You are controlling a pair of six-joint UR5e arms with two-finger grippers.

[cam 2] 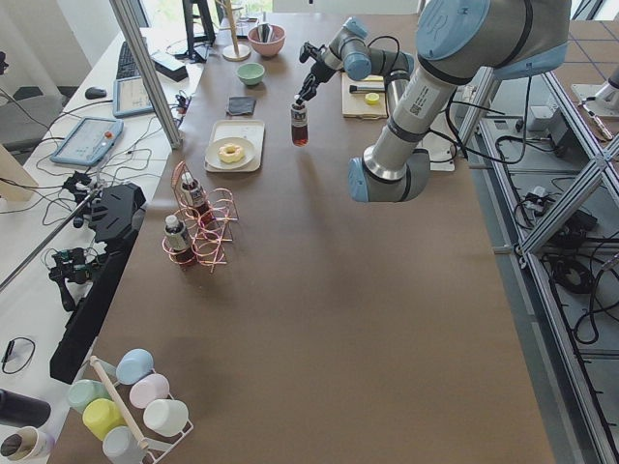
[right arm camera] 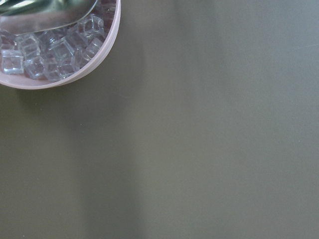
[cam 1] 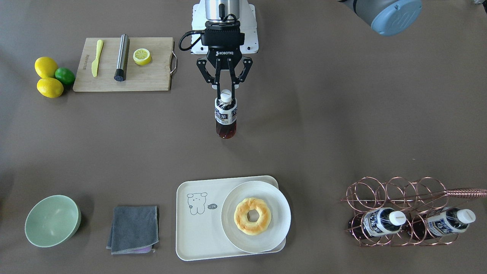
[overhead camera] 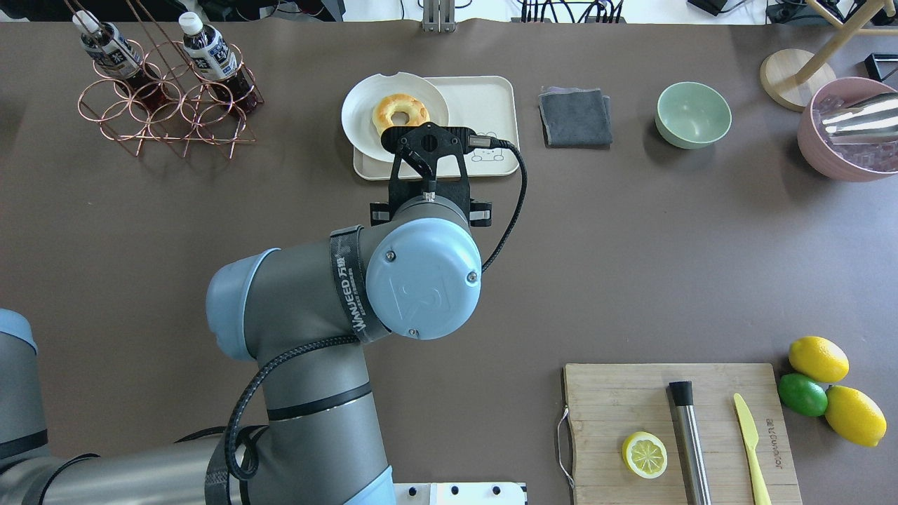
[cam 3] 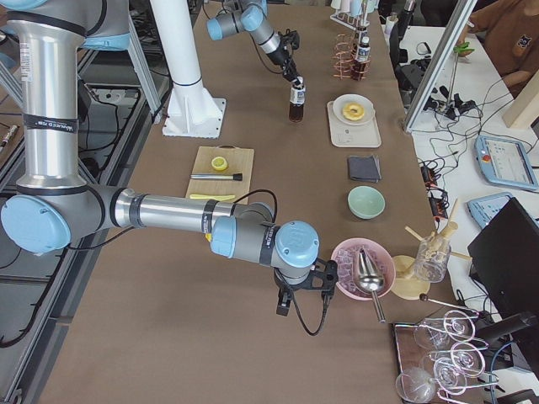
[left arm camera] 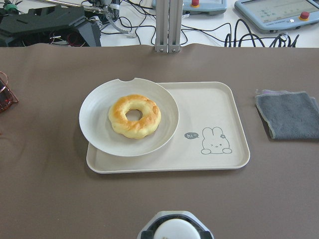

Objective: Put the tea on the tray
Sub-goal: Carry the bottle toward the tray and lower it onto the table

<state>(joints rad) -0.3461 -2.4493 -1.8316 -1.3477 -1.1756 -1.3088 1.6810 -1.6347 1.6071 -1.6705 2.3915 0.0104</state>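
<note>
left end effector (cam 1: 225,89) grips tea (cam 1: 226,114) by top so it hangs upright | tray (cam 1: 194,238) at 6 o'clock | right end effector (cam 3: 301,296): cannot tell

I count three clear plastic bottles of red-brown tea (cam 1: 226,114) (cam 1: 374,222) (cam 1: 443,223), two whole yellow lemons (cam 1: 46,67) (cam 1: 50,87), one green lime (cam 1: 65,75), one cut lemon half (cam 1: 142,56), one cream-white rectangular tray (cam 1: 198,236), one round white plate (cam 1: 266,240), one golden ring doughnut (cam 1: 252,215), one pale-green bowl (cam 1: 52,220).
</note>
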